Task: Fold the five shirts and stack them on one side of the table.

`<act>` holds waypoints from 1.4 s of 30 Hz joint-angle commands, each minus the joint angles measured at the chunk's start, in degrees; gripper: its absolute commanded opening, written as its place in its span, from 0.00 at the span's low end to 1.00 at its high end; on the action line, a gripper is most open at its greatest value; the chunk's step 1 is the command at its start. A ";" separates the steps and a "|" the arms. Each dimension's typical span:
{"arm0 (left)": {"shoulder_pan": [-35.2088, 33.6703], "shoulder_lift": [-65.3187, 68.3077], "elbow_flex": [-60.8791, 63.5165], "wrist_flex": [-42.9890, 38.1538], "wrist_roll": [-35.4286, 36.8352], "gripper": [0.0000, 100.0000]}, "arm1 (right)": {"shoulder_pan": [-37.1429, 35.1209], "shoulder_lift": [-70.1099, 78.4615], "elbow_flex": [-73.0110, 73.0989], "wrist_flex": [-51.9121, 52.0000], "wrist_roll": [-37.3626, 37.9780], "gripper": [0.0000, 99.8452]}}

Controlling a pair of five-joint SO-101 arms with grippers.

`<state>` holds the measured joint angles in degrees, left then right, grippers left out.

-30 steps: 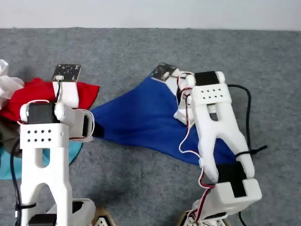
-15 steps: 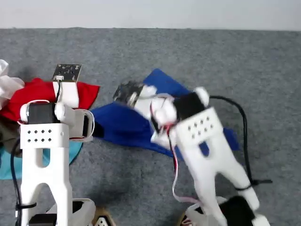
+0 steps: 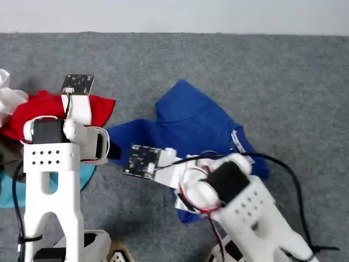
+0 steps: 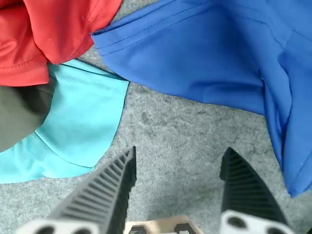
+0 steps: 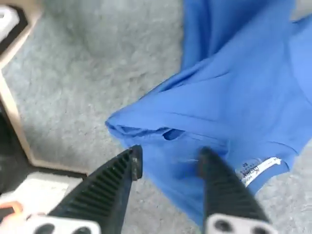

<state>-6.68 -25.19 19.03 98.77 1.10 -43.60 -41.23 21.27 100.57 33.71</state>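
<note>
A blue shirt (image 3: 191, 123) lies crumpled in the middle of the grey table, its neck label (image 3: 238, 141) showing. The right arm (image 3: 240, 202) stretches from the front edge over the shirt's near-left part. My right gripper (image 5: 169, 153) is open well above the blue shirt (image 5: 146, 129), with nothing clamped. The left arm (image 3: 49, 158) stands at the left. My left gripper (image 4: 180, 153) is open over bare carpet beside the blue sleeve (image 4: 185, 63). A red shirt (image 3: 32, 109), a teal shirt (image 4: 73, 126), a dark shirt (image 4: 19, 117) and a white shirt (image 3: 8, 95) are piled at the left.
Grey carpet (image 3: 305, 82) covers the table, with free room at the back and on the right. The shirt pile crowds the left edge around the left arm. A pale wall (image 3: 174, 16) runs along the far edge.
The right arm swung from the blue shirt's far corner toward the front left. The shirt went from a spread triangle to a folded-over heap with its label up. The left arm kept still.
</note>
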 commanded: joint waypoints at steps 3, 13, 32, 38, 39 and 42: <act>0.09 -1.58 -0.13 1.93 -0.79 0.27 | 7.69 -5.32 -5.45 2.07 -1.85 0.25; 0.09 -1.58 -0.13 1.93 -0.70 0.27 | 41.89 13.67 -2.11 -28.79 -1.58 0.25; 0.00 -1.58 -0.13 1.93 -0.70 0.27 | 41.80 74.77 -48.00 -20.26 -1.49 0.22; 0.00 -1.58 -0.13 1.93 -0.70 0.27 | 39.25 79.78 -53.45 -16.66 3.52 0.02; 0.00 -1.58 -0.13 1.93 -0.70 0.27 | 39.16 80.13 -53.54 -16.31 3.60 0.05; 0.00 -1.58 -0.13 1.93 -0.70 0.27 | 39.25 80.92 -53.54 -16.31 3.60 0.04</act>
<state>-6.68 -25.19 19.03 98.77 1.10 -4.13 40.00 -29.36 83.16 36.26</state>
